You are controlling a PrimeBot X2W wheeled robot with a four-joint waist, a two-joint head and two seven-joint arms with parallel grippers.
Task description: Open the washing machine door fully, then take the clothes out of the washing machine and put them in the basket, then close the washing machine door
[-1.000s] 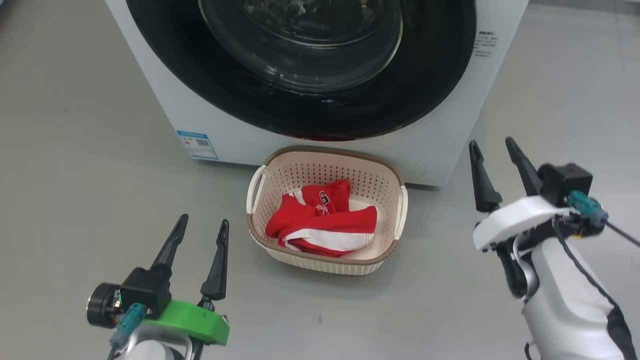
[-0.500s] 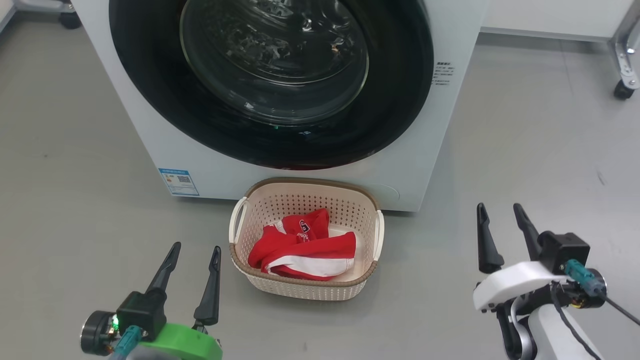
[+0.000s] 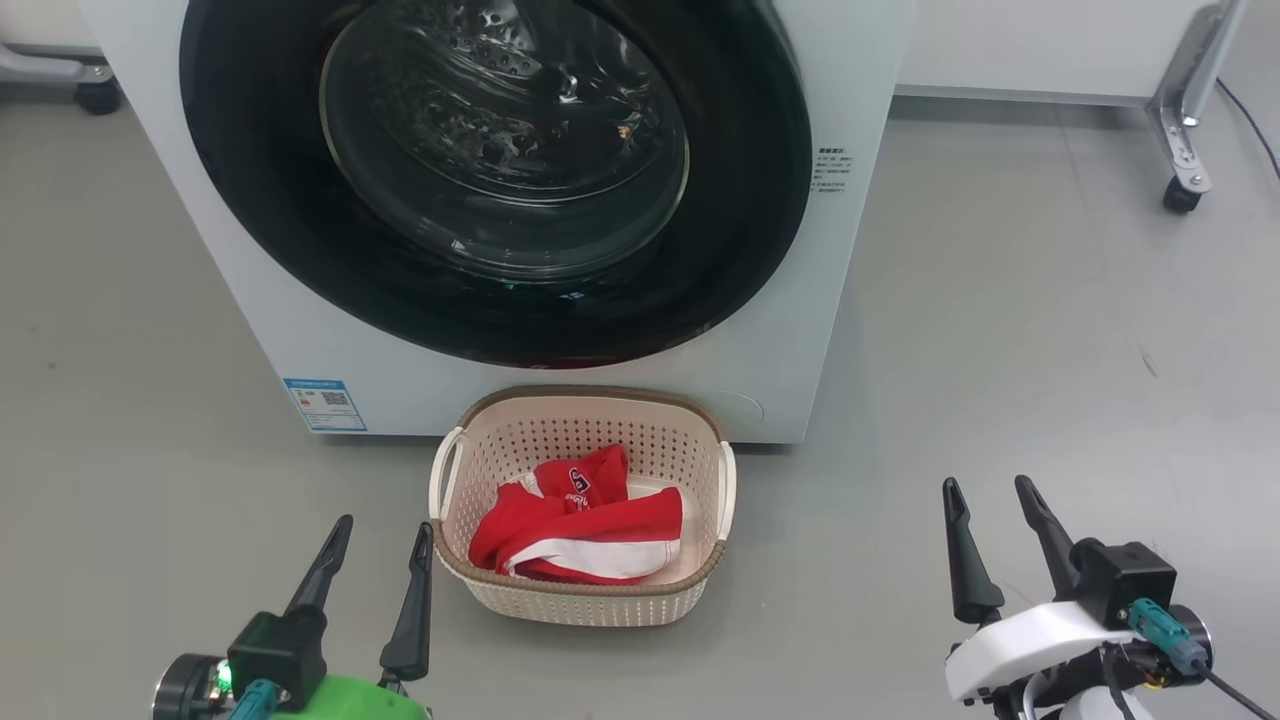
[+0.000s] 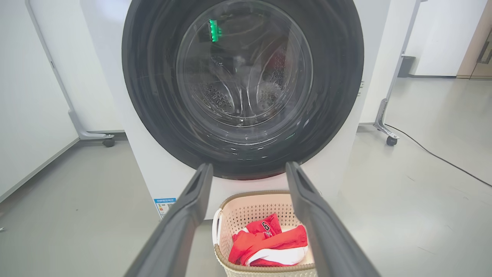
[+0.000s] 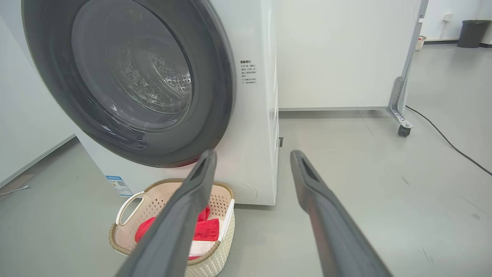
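- Since a second ago the head camera has tipped upward, so more of the washing machine (image 3: 800,330) shows. The right gripper (image 3: 985,482) has drawn back from the basket (image 3: 580,605).
- The washing machine door (image 3: 495,175) is shut, flat against the white front, and faces the robot. It is a glossy black ring around a bulging glass bowl.
- The basket stands on the grey floor (image 3: 1000,350) just before the machine, under the door. Its long axis runs left to right, along the machine front, with one handle at each end.
- The basket is cream plastic with many small holes and a brown woven-look rim.
- The clothes (image 3: 580,530) lie inside it as a crumpled red heap. A white stripe runs along the near side and a small dark badge faces up.
- The left gripper (image 3: 385,524) and the right gripper both have their fingers spread wide, holding nothing. They point toward the machine, one at each side of the basket.
- The door's top is cut off in the head view, and the drum is dim behind reflections.
- The blue label (image 3: 324,404) is too small to read.
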